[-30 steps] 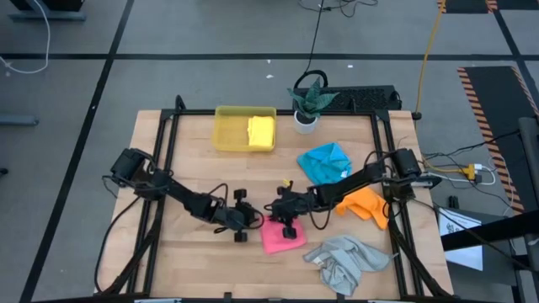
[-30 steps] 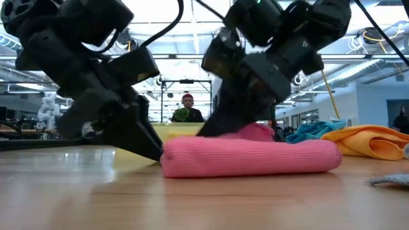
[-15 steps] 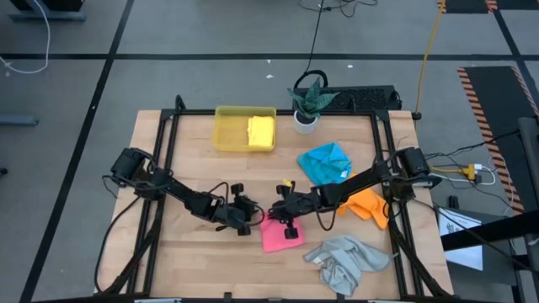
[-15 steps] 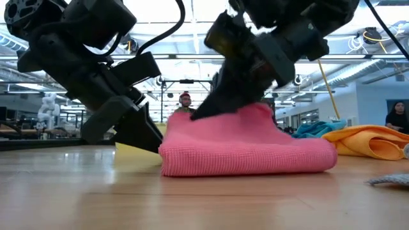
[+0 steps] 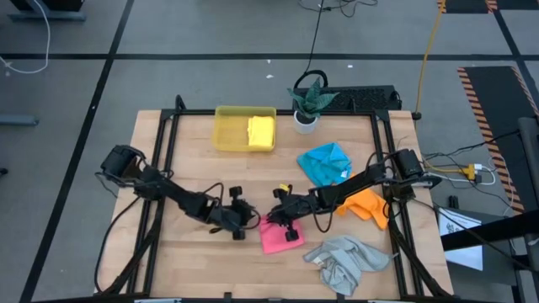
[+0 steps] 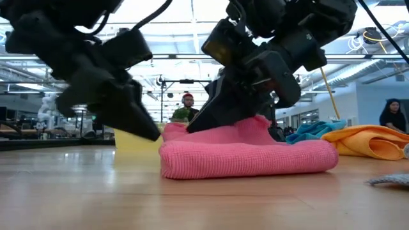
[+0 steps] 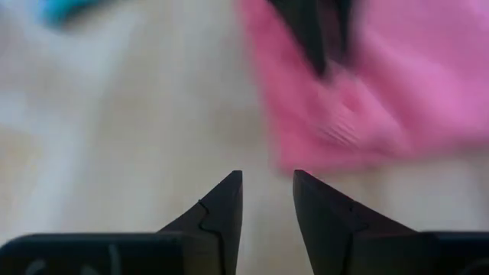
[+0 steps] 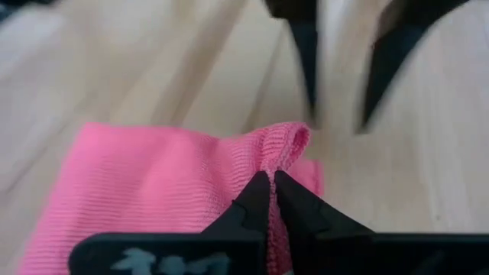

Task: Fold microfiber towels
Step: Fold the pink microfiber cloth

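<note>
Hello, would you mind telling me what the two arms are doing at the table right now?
They are folding small microfiber cloths. The right gripper is shut on an edge of the folded pink towel near the table's front middle. The left gripper sits just beside that towel, open and holding nothing. A folded yellow towel lies in the translucent yellow tray; the bright blue, orange and light grey towels lie crumpled.

Left wrist view is blurred: the soft pink ribbed microfiber towel (image 7: 367, 92) shows no weave and runs off the frame edge. The dark fingers (image 8: 382, 53) of the far gripper are smeared in the right wrist view. In the low view, both arms are cut off above, and the crumpled light grey cloth (image 6: 390, 181) is clipped at the edge.
</note>
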Robot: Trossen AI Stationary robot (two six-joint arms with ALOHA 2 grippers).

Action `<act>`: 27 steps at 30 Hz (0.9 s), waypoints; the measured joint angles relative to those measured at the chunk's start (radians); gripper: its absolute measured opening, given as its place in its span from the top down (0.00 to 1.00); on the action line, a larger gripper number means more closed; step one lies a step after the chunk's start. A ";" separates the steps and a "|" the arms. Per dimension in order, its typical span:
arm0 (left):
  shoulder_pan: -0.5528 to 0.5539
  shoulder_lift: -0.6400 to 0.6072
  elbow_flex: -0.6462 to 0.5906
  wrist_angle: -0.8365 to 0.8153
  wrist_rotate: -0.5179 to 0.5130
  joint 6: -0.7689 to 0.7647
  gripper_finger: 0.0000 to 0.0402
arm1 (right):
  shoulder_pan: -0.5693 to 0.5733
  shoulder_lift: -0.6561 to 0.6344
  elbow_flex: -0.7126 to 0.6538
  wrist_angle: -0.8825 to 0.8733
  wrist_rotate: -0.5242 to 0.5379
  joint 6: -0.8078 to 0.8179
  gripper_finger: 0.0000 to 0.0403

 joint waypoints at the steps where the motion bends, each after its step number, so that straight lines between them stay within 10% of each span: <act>1: -0.005 0.000 0.000 -0.015 0.061 -0.001 0.71 | -0.001 0.000 0.000 0.012 -0.033 -0.006 0.99; 27: 0.051 0.082 0.000 0.079 -0.002 0.023 0.71 | -0.025 0.002 0.000 0.048 -0.095 0.018 0.99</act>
